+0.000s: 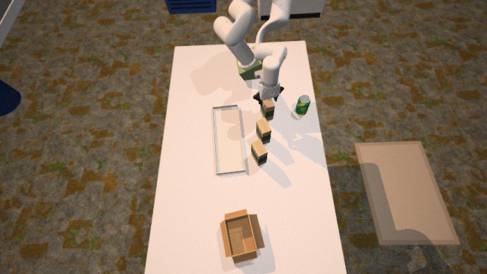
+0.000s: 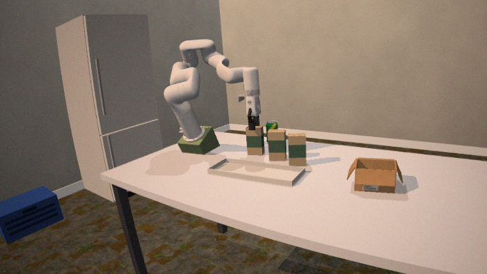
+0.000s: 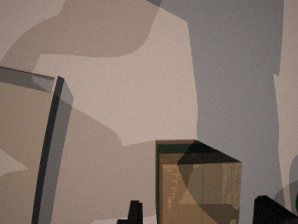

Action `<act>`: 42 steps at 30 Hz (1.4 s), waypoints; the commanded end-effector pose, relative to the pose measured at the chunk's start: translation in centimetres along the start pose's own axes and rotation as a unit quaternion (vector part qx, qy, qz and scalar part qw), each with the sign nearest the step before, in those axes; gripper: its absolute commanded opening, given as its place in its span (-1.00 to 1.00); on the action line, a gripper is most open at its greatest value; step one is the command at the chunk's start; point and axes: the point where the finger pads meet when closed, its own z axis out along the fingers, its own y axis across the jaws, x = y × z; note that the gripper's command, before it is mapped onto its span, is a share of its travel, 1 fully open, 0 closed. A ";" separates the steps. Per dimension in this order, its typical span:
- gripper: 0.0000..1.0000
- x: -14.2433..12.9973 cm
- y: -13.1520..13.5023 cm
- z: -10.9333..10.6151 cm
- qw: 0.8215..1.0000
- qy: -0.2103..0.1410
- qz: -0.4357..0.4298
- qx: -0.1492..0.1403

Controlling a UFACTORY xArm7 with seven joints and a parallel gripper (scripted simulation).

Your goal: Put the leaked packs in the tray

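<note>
Fingers over first pack, squeeze test pending

We hover the gripper [image 2: 253, 122] right above the pack nearest arm base [image 2: 254, 140], fingers wide apart w/ nothing btwn. Pack stands upright on surface [image 1: 195, 195] beside tray [image 1: 219, 139]; its top sits btwn the fingers, so straight down straddles it.

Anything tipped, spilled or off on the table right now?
Nothing stands out. All three coffee packs stand upright in a row beside the tray, which holds nothing. The soda can is upright and the cardboard box sits open. The gripper, jaws open, is just above the nearest-to-base pack.
</note>
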 end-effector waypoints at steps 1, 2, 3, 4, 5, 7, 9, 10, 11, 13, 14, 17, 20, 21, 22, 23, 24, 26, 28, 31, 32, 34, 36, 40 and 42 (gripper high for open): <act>0.68 -0.1 0.0 0.8 1.000 -0.002 0.000 -0.001; 0.68 -0.1 0.0 1.0 1.000 -0.002 0.000 -0.001; 0.68 -0.1 0.0 1.3 1.000 -0.002 0.000 -0.001; 0.68 -0.1 0.0 1.5 1.000 -0.002 0.000 -0.001; 0.68 -0.1 0.0 1.7 1.000 -0.002 0.000 -0.001; 0.68 -0.1 0.0 2.2 1.000 -0.002 0.000 -0.001; 0.68 -0.1 0.0 2.4 1.000 -0.002 0.000 -0.001; 0.68 -0.1 0.0 2.4 1.000 -0.002 0.000 -0.001; 0.68 -0.1 0.0 2.6 1.000 -0.002 0.000 -0.001; 0.68 -0.1 0.0 2.9 1.000 -0.002 0.000 -0.001; 0.68 -0.1 0.0 3.1 1.000 -0.002 0.000 -0.001; 0.68 -0.1 0.0 3.4 1.000 -0.002 0.000 -0.001; 0.68 -0.1 0.0 3.6 1.000 -0.002 0.000 -0.001; 0.68 -0.1 0.0 3.6 1.000 -0.002 0.000 -0.001; 0.68 -0.1 0.0 3.6 1.000 -0.002 0.000 -0.001; 0.68 -0.1 0.0 3.6 1.000 -0.002 0.000 -0.001; 0.68 -0.1 0.0 3.6 1.000 -0.002 0.000 -0.001; 0.68 -0.1 0.0 3.6 1.000 -0.002 0.000 -0.001; 0.68 -0.1 0.0 3.6 1.000 -0.002 0.000 -0.001; 0.68 -0.1 0.0 3.6 1.000 -0.002 0.000 -0.001; 0.68 -0.1 0.0 3.6 1.000 -0.002 0.000 -0.001; 0.68 -0.1 0.0 3.6 1.000 -0.002 0.000 -0.001; -0.51 -0.1 0.0 3.6 1.000 -0.002 0.000 -0.001; -0.51 -0.1 0.0 3.6 1.000 -0.002 0.000 -0.001; -0.51 -0.1 0.0 3.6 1.000 -0.002 0.000 -0.001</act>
